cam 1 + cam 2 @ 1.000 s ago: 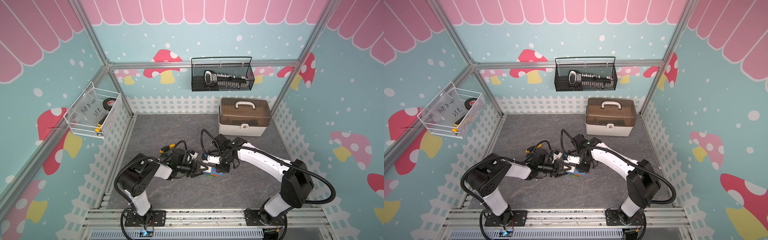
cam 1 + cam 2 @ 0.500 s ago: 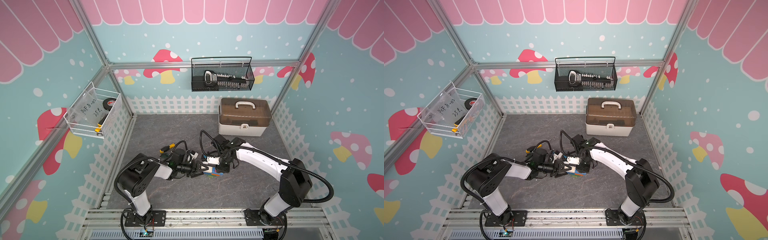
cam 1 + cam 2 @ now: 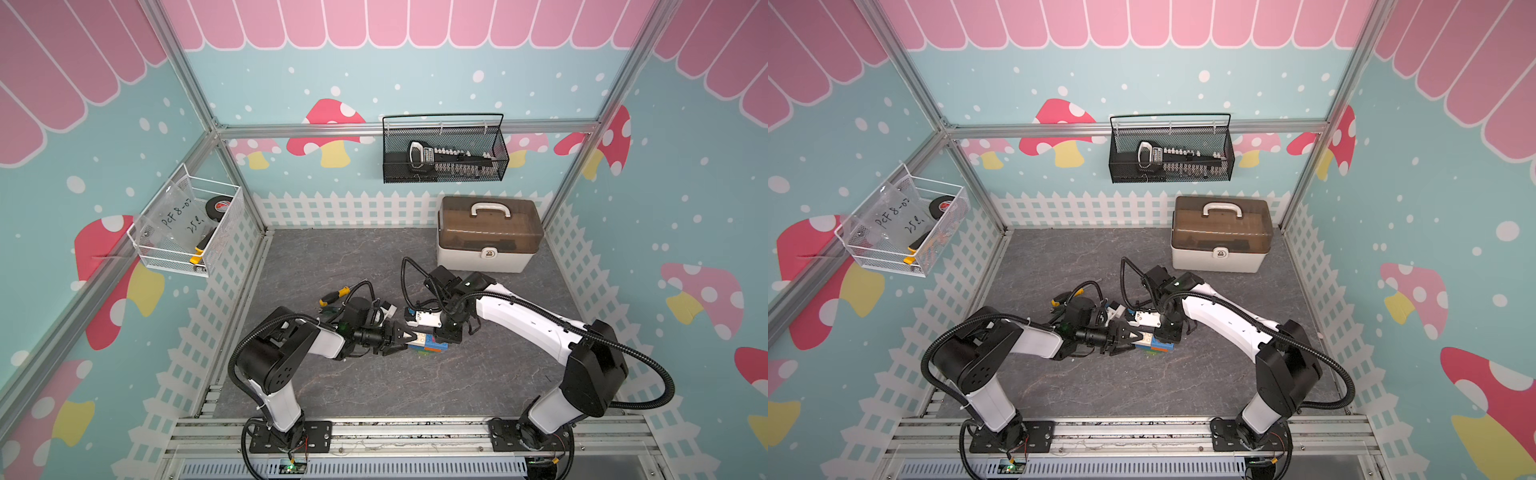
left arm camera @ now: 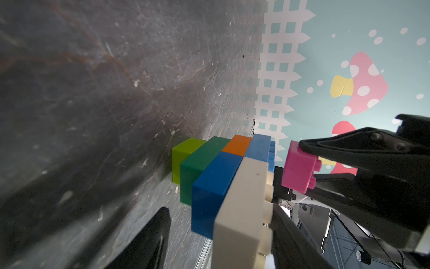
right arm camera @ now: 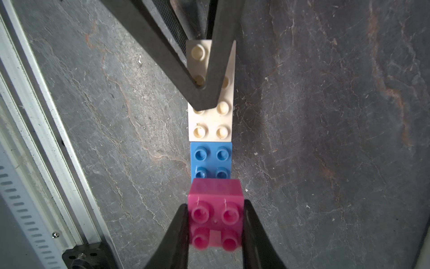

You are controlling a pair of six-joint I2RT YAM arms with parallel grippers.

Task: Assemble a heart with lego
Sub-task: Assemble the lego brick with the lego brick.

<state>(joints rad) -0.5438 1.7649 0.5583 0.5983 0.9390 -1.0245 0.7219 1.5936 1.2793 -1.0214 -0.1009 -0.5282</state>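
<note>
i had the right gripper (image 5: pixel 215 206) clamped on a pink square studded plastic brick (image 5: pixel 215 189). its fingers (image 5: pixel 176 233) pinched the two side walls, so the studs faced up and the hollow underside was free to mate. the brick hung just over one end of the unfinished flat stepped heart of joined multicolour plastic bricks (image 3: pixel 426 344), above the bare studs of the top blue oblong brick (image 5: pixel 211 160) and beside the white oblong brick (image 5: pixel 210 121). the left wrist view showed a thin gap there, so i judged the pink brick not yet seated.

the heart stood tip-down near the middle of the counter (image 3: pixel 415 395), with its lime green square brick (image 4: pixel 183 156) on the surface. that looked top-heavy to me, which i took as the reason the left gripper (image 3: pixel 409 341) came in from the side. one of its fingers (image 5: pixel 202 100) lay across the white brick's studs and the other sat low by the counter. they were apart around the stack, but i could not tell whether they pinched it or merely steadied it.

the counter was a dark grey, slate-veined mat, scuffed and flecked. a yellow-handled screwdriver (image 3: pixel 333 296) lay behind the left arm, and a white storage box with a brown lid (image 3: pixel 488 241) sat at the back. a black mesh basket (image 3: pixel 444 174) and a white wire basket (image 3: pixel 226 232) hung on teal mushroom-print walls.
</note>
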